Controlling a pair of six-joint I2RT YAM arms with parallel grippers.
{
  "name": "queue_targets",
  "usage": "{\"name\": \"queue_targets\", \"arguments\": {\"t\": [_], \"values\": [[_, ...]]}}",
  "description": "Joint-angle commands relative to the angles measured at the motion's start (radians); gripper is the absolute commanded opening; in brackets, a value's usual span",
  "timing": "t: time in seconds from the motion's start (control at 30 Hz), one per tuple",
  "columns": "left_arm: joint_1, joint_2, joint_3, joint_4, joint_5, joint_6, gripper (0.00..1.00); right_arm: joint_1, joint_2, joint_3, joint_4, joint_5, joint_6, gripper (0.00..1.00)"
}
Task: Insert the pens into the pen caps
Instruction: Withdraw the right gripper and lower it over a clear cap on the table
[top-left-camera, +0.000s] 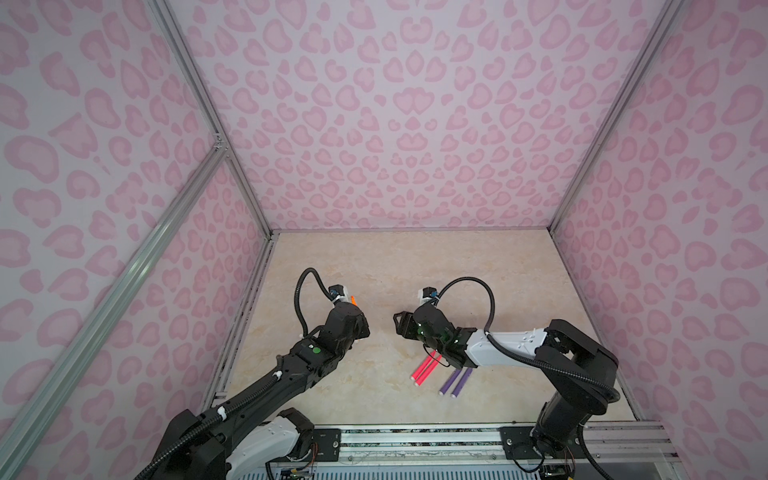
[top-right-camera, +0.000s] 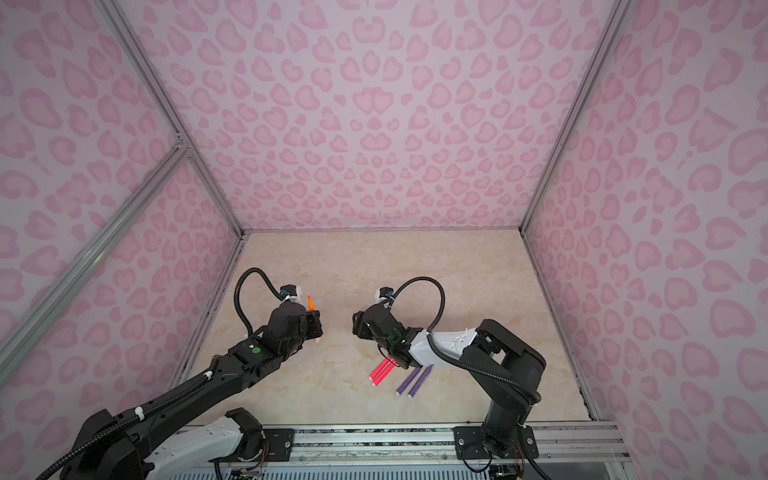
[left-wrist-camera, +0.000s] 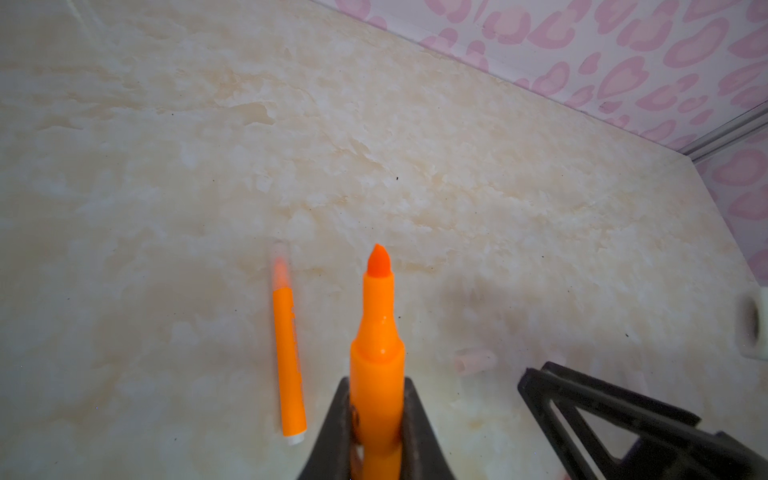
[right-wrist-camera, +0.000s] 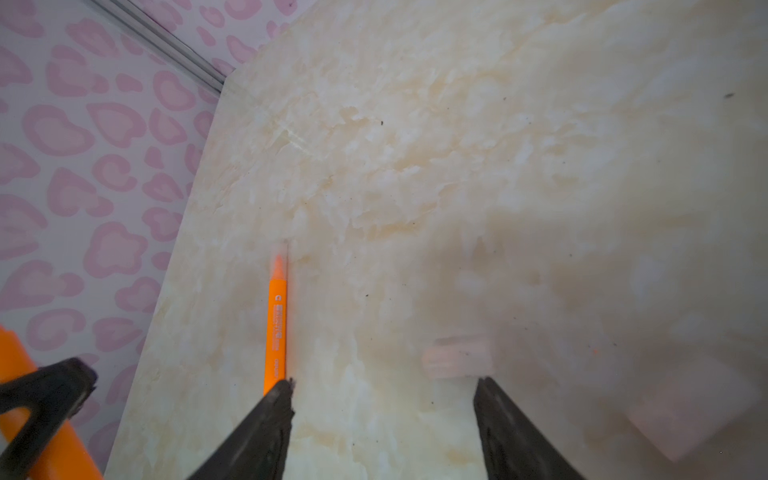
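My left gripper (left-wrist-camera: 376, 386) is shut on an orange pen (left-wrist-camera: 377, 332) whose bare pointed tip sticks out beyond the fingers; its tip (top-left-camera: 353, 300) also shows in both top views. A second orange pen (left-wrist-camera: 286, 357) lies on the table beside it, with a clear pen cap (left-wrist-camera: 281, 253) over its tip. A loose clear pen cap (left-wrist-camera: 476, 360) lies between the two grippers. My right gripper (right-wrist-camera: 384, 384) stands open and empty just short of that cap (right-wrist-camera: 457, 357). Two pink-red pens (top-left-camera: 426, 368) and two purple pens (top-left-camera: 455, 382) lie under the right arm.
The beige marble tabletop (top-left-camera: 415, 266) is walled by pink-patterned panels on three sides. The two grippers (top-left-camera: 359, 322) (top-left-camera: 400, 323) face each other a short way apart near the middle. A metal rail (top-left-camera: 415, 440) runs along the front edge.
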Motion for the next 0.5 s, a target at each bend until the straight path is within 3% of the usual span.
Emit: {"name": "queue_targets", "arguments": {"t": [0.0,0.47], "values": [[0.001,-0.004,0.012,-0.007,-0.006,-0.006,0.03,0.001,0.038,0.012,0.01,0.021,0.047,0.7],[0.001,-0.012,0.01,-0.006,0.013,-0.007,0.03,-0.014,0.154,0.084,0.0,-0.018,0.071,0.7]]}}
